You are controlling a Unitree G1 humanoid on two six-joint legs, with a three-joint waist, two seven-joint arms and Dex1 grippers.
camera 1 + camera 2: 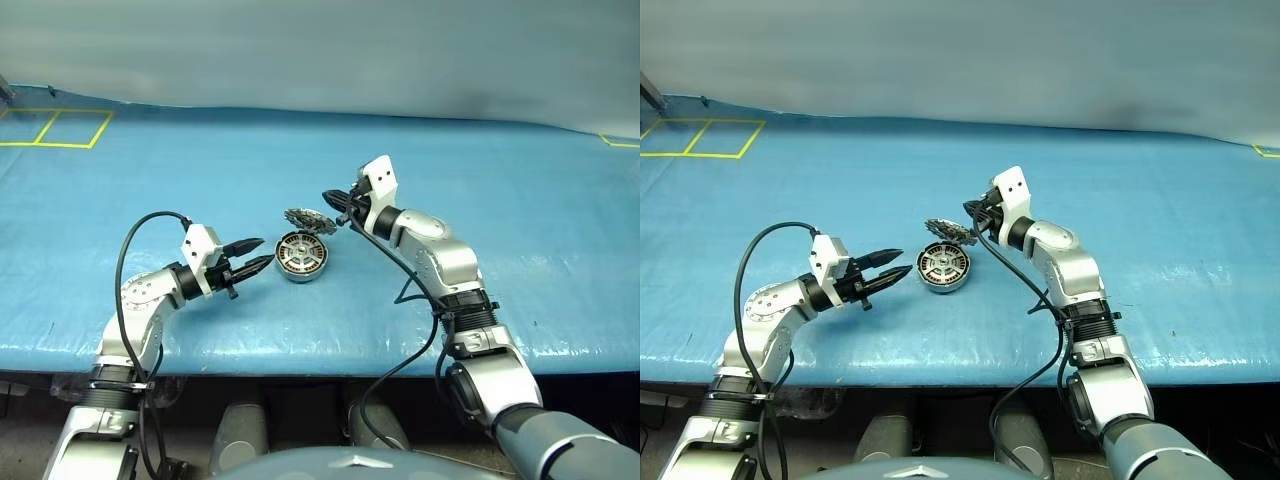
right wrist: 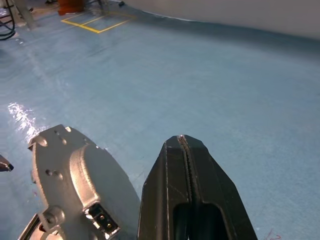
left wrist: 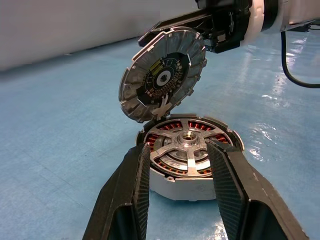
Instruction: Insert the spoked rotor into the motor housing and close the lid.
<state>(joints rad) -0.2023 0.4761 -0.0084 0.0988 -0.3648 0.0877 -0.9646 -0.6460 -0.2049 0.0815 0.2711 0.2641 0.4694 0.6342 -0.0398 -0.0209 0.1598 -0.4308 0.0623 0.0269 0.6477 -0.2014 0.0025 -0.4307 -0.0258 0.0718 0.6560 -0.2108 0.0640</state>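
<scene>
The left gripper (image 1: 258, 256) was held half open beside the motor housing (image 1: 302, 257), touching nothing. The right gripper (image 1: 341, 209) was shut (no gap) beside the raised lid (image 3: 162, 75). The blue table (image 1: 480, 200) was bare around them. The spoked rotor (image 3: 187, 148) was seated in the housing.

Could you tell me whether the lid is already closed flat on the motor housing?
No, the lid stands tilted up above the motor housing.
</scene>
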